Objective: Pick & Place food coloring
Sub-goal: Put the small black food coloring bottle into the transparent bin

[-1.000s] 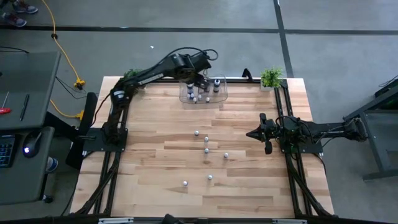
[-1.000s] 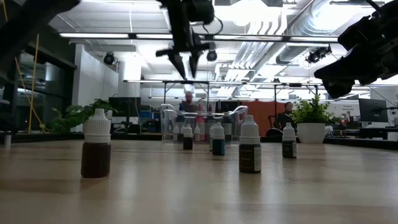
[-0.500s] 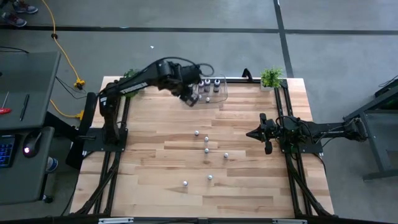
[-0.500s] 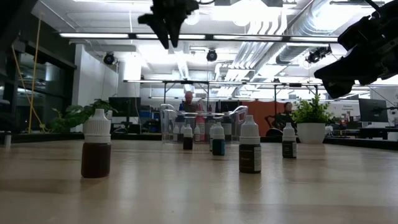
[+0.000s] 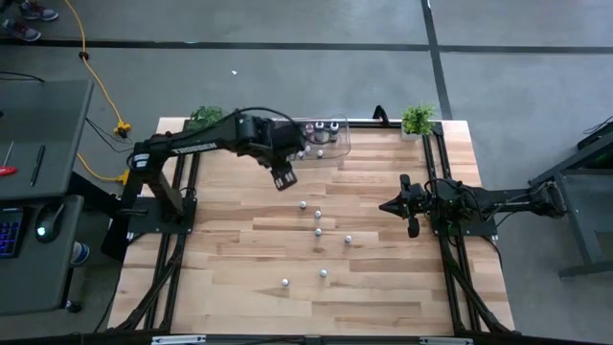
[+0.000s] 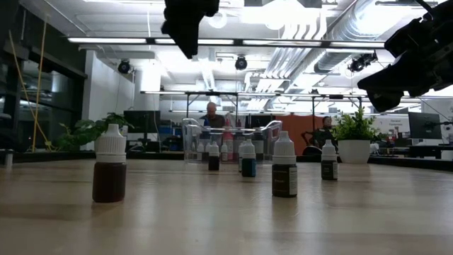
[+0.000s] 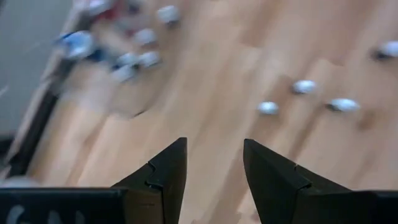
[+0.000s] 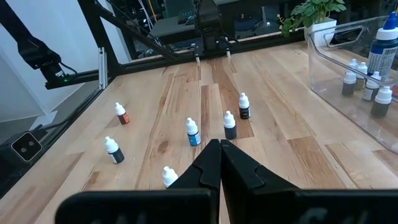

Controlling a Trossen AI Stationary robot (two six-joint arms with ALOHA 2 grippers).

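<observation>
Your left end effector (image 5: 282, 178) hangs open and empty between the clear bin (image 5: 342, 142) and six food coloring bottles (image 5: 318, 232) standing mid-counter (image 5: 230, 259). Target the nearest bottle (image 5: 303, 204): centre the fingers over its cap, descend vertically, close gently. Right end effector (image 5: 395, 205) waits closed, empty, at the counter's right.

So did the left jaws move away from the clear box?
Yes. The left gripper left the clear bin and now hangs open nearer the loose bottles.
</observation>
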